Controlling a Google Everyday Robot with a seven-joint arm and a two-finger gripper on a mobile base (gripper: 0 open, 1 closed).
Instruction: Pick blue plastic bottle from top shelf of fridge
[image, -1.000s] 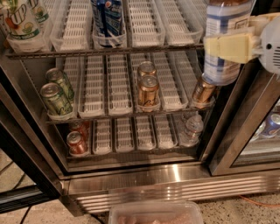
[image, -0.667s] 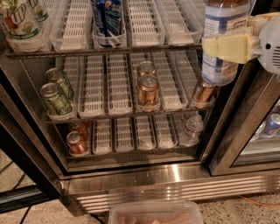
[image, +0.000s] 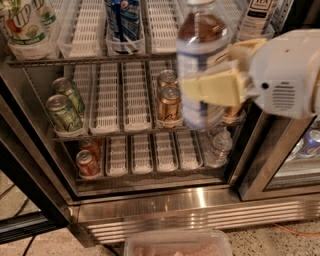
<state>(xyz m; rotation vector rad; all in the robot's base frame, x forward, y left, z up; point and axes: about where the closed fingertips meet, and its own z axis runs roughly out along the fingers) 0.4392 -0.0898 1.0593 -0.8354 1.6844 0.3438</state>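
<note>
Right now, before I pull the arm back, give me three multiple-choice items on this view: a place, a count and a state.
1. Where is the blue plastic bottle?
A) lying on the bottom shelf
B) upright in front of the fridge shelves
C) on the floor

2. How many green cans stand at the left of the middle shelf?
A) two
B) four
C) none

3. What is the claw doing?
A) open and empty
B) shut on a red can
C) shut on the blue plastic bottle

Answers:
1 B: the bottle stands upright, covering part of the lanes behind it.
2 A: two green cans sit one behind the other.
3 C: the cream fingers wrap across the bottle's label.
</note>
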